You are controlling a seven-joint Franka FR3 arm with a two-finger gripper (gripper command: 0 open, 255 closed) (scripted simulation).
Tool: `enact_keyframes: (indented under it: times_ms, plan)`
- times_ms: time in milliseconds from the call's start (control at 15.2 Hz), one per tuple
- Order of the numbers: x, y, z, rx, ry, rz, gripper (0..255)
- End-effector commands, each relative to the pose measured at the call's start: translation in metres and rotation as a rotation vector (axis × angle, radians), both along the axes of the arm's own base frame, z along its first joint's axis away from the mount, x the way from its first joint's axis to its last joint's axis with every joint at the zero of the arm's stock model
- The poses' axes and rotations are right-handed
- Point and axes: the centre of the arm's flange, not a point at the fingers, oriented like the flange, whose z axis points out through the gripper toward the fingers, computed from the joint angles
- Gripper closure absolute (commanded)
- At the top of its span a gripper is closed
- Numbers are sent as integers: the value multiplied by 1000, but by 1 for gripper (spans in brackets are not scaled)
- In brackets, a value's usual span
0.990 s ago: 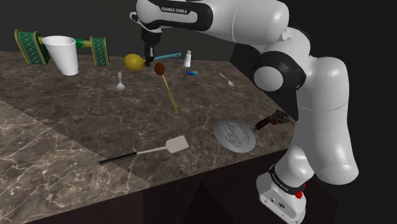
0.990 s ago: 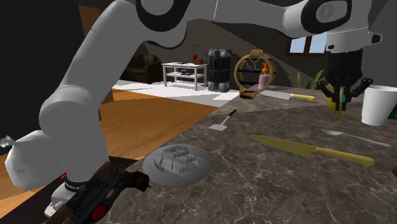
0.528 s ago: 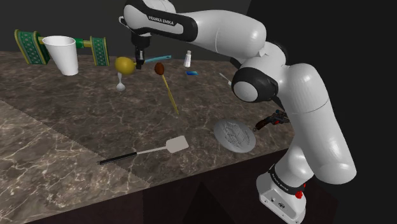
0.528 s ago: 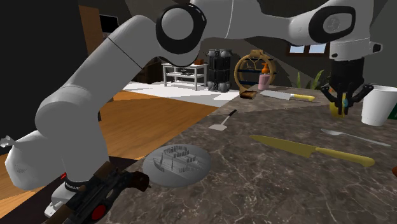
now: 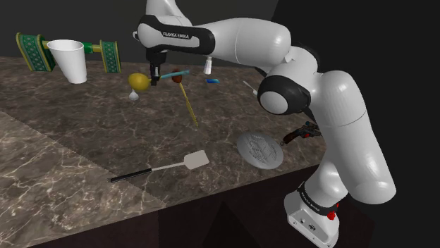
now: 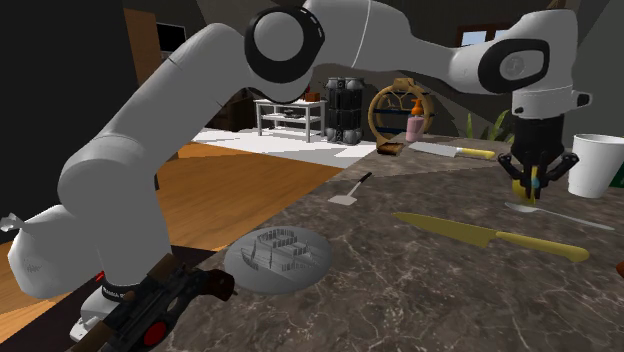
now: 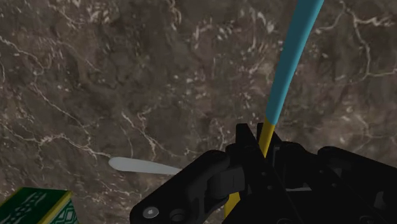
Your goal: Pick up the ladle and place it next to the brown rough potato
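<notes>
My gripper is shut on the ladle where its yellow stem meets its blue handle. The yellow bowl hangs low over the marble counter, just above a small grey spoon. The brown potato lies to the shoulder view's right of the gripper, partly behind the blue handle. In the second exterior view the gripper points down with the ladle between its fingers. In the wrist view the gripper clasps the yellow stem, and the blue handle runs away from it.
A yellow knife lies beside the potato. A white cup and green patterned boxes stand at the back. A spatula and a grey plate lie near the front edge. A salt shaker is behind the arm.
The gripper carried the ladle toward the shoulder view's left, away from the potato, then lowered it over the grey spoon. The arm's upper links swung along with it.
</notes>
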Motion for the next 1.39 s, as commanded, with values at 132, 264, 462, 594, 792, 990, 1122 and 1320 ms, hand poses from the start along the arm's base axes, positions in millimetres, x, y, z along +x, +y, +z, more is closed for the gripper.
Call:
enact_keyframes:
  times_ms: [132, 264, 462, 594, 792, 990, 1122, 1320]
  plan:
    - [1, 0, -21, 0, 0, 0, 255]
    - [1, 0, -32, 0, 0, 0, 255]
    - [1, 0, -47, 0, 0, 0, 255]
    - [1, 0, -58, 0, 0, 0, 255]
    - [1, 0, -59, 0, 0, 0, 255]
    - [1, 0, -59, 0, 0, 0, 255]
    - [1, 0, -59, 0, 0, 0, 255]
    - [1, 0, -59, 0, -1, 0, 0]
